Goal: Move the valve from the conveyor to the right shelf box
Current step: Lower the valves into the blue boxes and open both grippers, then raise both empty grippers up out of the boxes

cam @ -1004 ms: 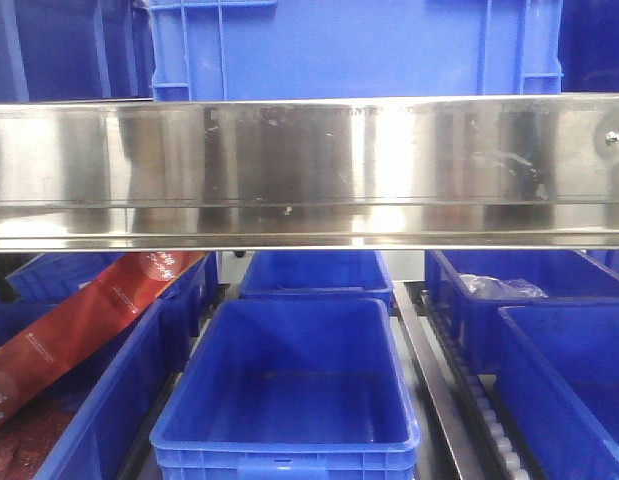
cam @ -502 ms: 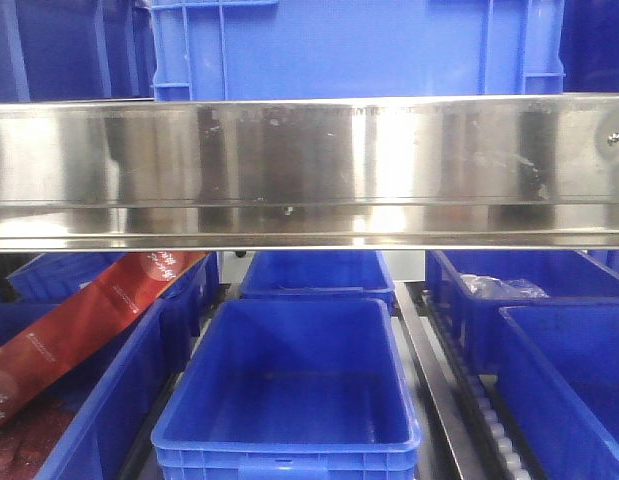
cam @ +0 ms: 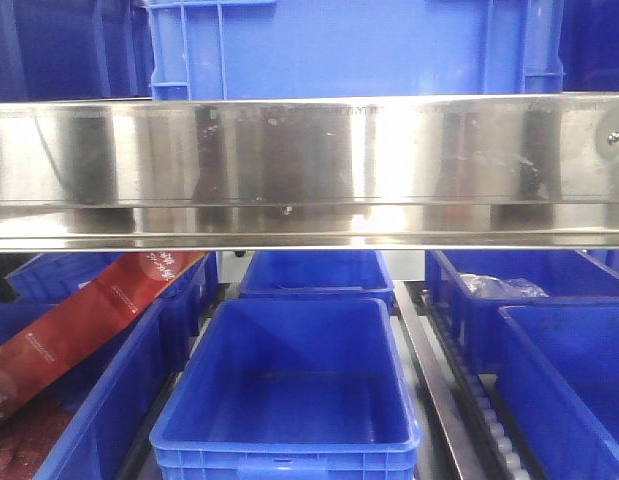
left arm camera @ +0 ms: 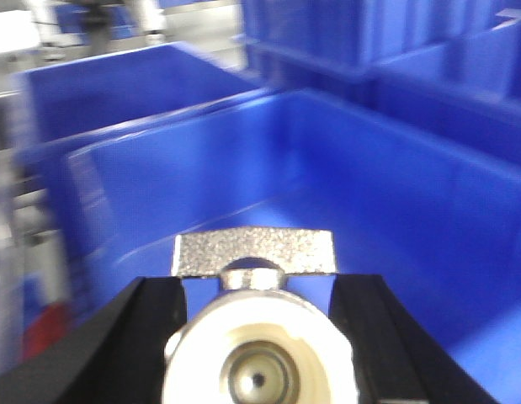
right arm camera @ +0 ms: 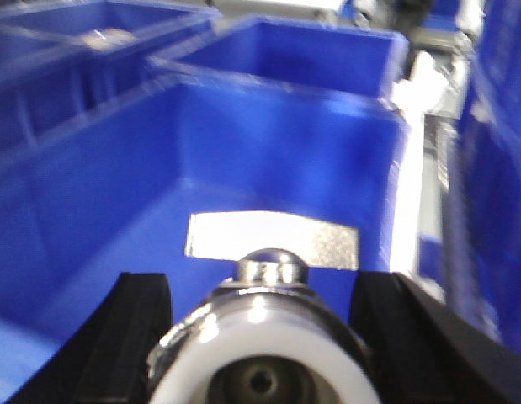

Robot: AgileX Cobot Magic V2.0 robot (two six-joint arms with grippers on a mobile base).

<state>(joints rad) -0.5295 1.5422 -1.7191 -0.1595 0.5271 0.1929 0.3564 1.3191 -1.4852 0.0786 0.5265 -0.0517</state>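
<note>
**Grip state.** The left wrist view shows a bright silver metal valve (left arm camera: 257, 341), with no gripper fingers in view at its sides. The valve is round-bodied, with an open port facing the camera and a rough-cast flat tab on top. The right wrist view likewise shows a second silver metal valve (right arm camera: 260, 353), which has a domed cap and a flat tab.

**Location.** Each valve hangs over the interior of a deep blue plastic box (left arm camera: 395, 194) (right arm camera: 285, 151). Both wrist views are blurred, so it cannot be told which shelf box either one is. A roller conveyor track is in view. The front view shows a polished stainless steel shelf rail (cam: 309, 170), several open blue plastic bins, a red printed pouch (cam: 79, 330) and the roller track between the bins, with no arm visible.

**Handling.**
- The valve appears to be solid metal, so it is probably heavy for its size, rigid and not fragile.
- The polished round body is likely slippery.
- Hold it across the opposite flanks of the body, below the tab.
- The tab is a poor grip point, because the valve would probably pivot in the jaws.
- Release low inside the box, because a heavy part can bounce or mark the plastic.
</note>
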